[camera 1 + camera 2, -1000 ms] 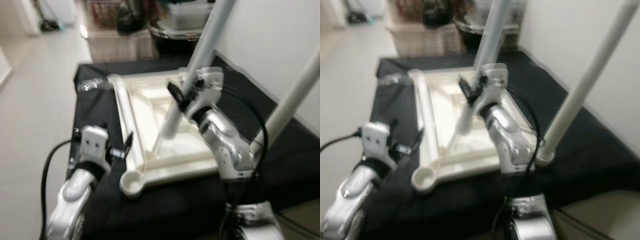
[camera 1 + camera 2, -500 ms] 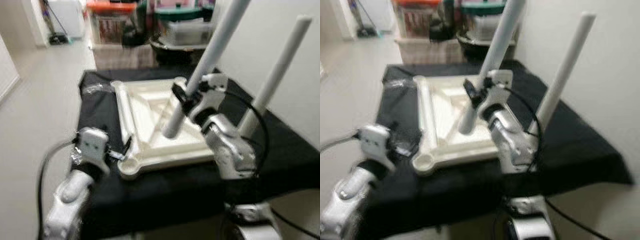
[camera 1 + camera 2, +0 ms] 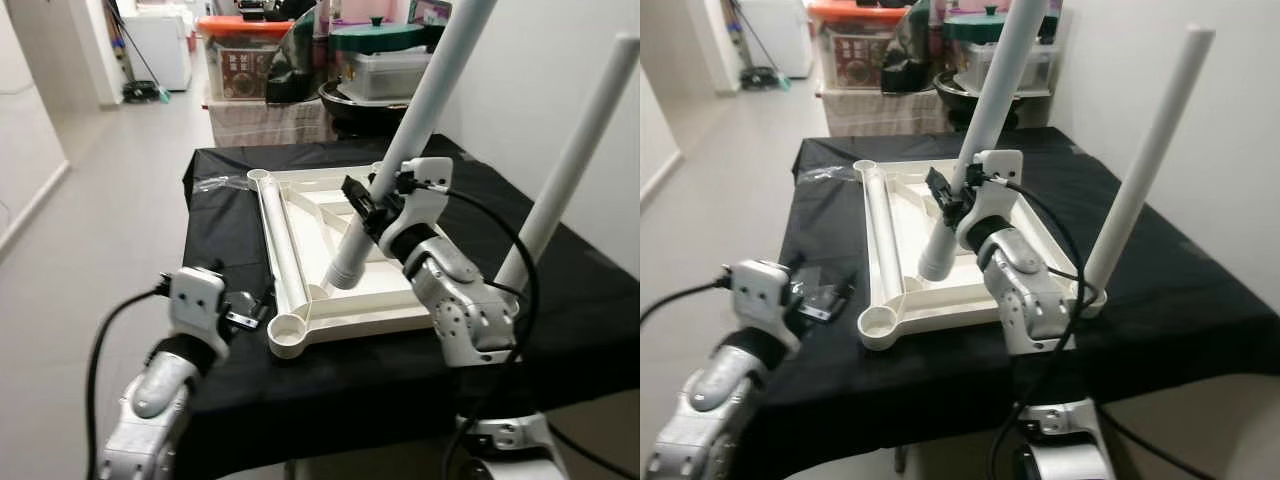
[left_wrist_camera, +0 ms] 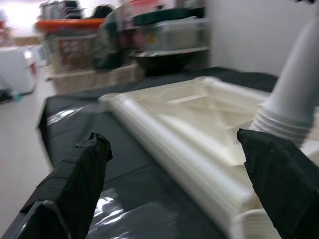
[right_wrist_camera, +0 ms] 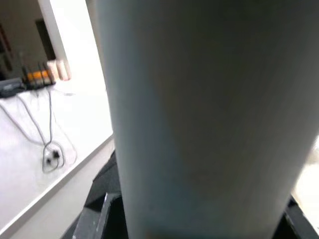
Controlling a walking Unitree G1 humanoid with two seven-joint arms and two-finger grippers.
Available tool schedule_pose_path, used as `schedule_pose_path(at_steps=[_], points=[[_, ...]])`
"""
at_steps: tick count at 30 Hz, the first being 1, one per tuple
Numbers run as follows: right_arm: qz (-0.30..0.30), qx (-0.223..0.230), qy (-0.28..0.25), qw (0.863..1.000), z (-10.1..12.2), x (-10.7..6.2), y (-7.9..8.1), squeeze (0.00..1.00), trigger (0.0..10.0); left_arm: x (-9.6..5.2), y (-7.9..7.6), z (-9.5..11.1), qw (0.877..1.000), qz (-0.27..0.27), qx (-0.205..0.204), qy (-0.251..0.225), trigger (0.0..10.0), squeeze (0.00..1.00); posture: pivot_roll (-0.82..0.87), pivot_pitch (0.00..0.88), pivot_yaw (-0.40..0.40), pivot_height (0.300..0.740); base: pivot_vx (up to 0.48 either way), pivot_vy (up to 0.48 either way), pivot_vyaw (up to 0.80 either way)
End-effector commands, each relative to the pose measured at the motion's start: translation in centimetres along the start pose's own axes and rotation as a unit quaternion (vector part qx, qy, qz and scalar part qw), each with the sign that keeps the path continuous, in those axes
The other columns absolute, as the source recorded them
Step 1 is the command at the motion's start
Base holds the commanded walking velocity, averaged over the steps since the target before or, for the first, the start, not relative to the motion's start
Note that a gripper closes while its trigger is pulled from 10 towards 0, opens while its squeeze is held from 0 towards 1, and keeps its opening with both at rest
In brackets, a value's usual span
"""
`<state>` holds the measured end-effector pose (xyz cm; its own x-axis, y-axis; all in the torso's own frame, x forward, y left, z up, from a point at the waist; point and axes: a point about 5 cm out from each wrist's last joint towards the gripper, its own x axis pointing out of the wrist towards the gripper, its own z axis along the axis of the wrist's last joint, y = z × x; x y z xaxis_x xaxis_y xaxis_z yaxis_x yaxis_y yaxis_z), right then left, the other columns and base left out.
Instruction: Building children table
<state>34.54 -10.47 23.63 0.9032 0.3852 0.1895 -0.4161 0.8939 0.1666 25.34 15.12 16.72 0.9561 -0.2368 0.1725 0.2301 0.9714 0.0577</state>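
One leg (image 3: 1145, 165) already stands upright in the corner socket at about 4 o'clock of the tabletop (image 3: 300, 225), which lies underside-up on a black cloth (image 3: 220, 215). A second leg (image 3: 400, 140) is clamped in the right gripper (image 3: 372, 205), tilted, its threaded lower end hanging over the middle of the frame and not yet in any socket. In the right wrist view that leg (image 5: 199, 109) sits hard against the camera, the black fingers shut on its sides.

The step in hand, as I judge it, is carrying this leg to a free socket. The nearest open one (image 3: 288, 335) is the round cup at the corner near 7 o'clock; another (image 3: 867, 166) sits at the far corner near 11 o'clock. The next move calls for swinging the lower end over one of those cups, bringing the leg upright so the threads meet squarely, then lowering and turning it — a tilted entry would likely cross the thread or tip the frame.

The left gripper (image 3: 245, 310) hovers just beside the 7 o'clock corner, above the cloth; in its wrist view its fingers (image 4: 75, 179) stand well apart with nothing between them, the tabletop (image 4: 164, 124) lying ahead. It looks placed to steady the frame.

No brand or writing can be read; the label on the storage box (image 3: 245, 70) at 12 o'clock is too small to make out.
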Motion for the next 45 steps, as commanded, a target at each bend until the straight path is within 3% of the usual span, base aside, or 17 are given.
schedule_pose_path(at_steps=[1, 10, 19, 31, 37, 40, 45], points=[[0.006, -0.002, -0.004, 1.0, 0.4, 0.0, 0.0, 0.0, 10.0, 0.1, 0.1, 0.0, 1.0, 0.004, 0.001, 0.0, 10.0, 0.0, 0.12, 0.0, -0.076, 0.74, 0.0, 0.0, 0.0], [0.01, -0.01, -0.002, 1.0, 0.5, 0.0, -0.2, 0.0, 10.0, 0.0, 0.3, -0.2, 1.0, 0.011, -0.008, 0.007, 10.0, 0.0, 0.12, 0.0, -0.078, 0.74, 0.0, 0.0, 0.0], [0.013, -0.009, 0.0, 1.0, 0.4, 0.0, -0.1, 0.0, 10.0, 0.0, 0.2, -0.2, 1.0, 0.002, -0.007, 0.007, 10.0, 0.0, 0.12, 0.0, -0.078, 0.74, 0.0, 0.48, 0.0], [0.019, -0.014, -0.001, 1.0, 0.6, 0.2, -0.1, 0.0, 10.0, -0.1, 0.0, -0.4, 1.0, -0.004, -0.001, 0.015, 10.0, 0.0, 0.12, 0.0, -0.079, 0.74, 0.0, 0.0, 0.0], [0.041, -0.056, 0.002, 0.998, 1.4, -0.2, -1.1, 0.0, 10.0, -0.4, -0.2, -0.8, 1.0, -0.008, -0.004, 0.023, 10.0, 0.0, 0.12, 0.0, -0.081, 0.74, 0.0, 0.0, 0.0], [0.135, -0.077, 0.013, 0.988, 2.4, -1.6, -2.0, 0.0, 10.0, -0.6, -0.3, -1.1, 0.999, -0.018, -0.004, 0.029, 10.0, 0.0, 0.11, 0.0, -0.08, 0.74, 0.0, 0.0, 0.0], [0.197, -0.097, 0.029, 0.975, 3.0, -2.6, -2.7, 0.0, 10.0, -0.7, -0.4, -1.2, 0.999, -0.024, -0.01, 0.032, 10.0, 0.0, 0.11, 0.0, -0.082, 0.74, 0.0, 0.0, 0.0]])
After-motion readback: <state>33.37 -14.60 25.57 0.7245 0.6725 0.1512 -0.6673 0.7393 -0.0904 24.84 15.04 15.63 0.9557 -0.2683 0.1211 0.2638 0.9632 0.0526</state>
